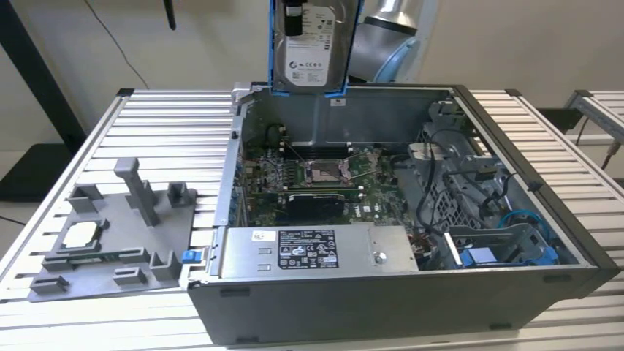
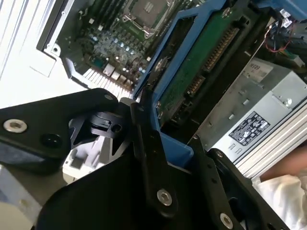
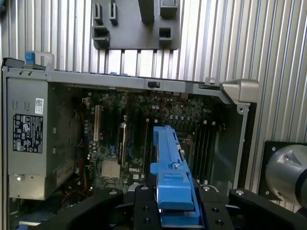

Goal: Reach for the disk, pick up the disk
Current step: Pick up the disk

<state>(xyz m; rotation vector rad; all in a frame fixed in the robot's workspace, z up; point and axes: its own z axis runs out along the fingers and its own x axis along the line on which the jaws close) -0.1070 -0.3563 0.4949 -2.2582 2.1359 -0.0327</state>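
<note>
The disk (image 1: 312,47) is being held upright, its long axis vertical, above the rear wall of the open computer case (image 1: 410,292) on the slatted surface (image 1: 156,124). The end effector (image 3: 175,199) is being clamped onto the disk's blue bracket, so the disk is hanging directly within its grasp, extending away from the wrist

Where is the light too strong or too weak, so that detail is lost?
In the second wrist view, the table is washed out to white, while the gripper, shut on the disk, is nearly black; in the exterior view, light is even, only the inside of the computer case is dim; in the first wrist view, the motherboard lies in shade.
</note>
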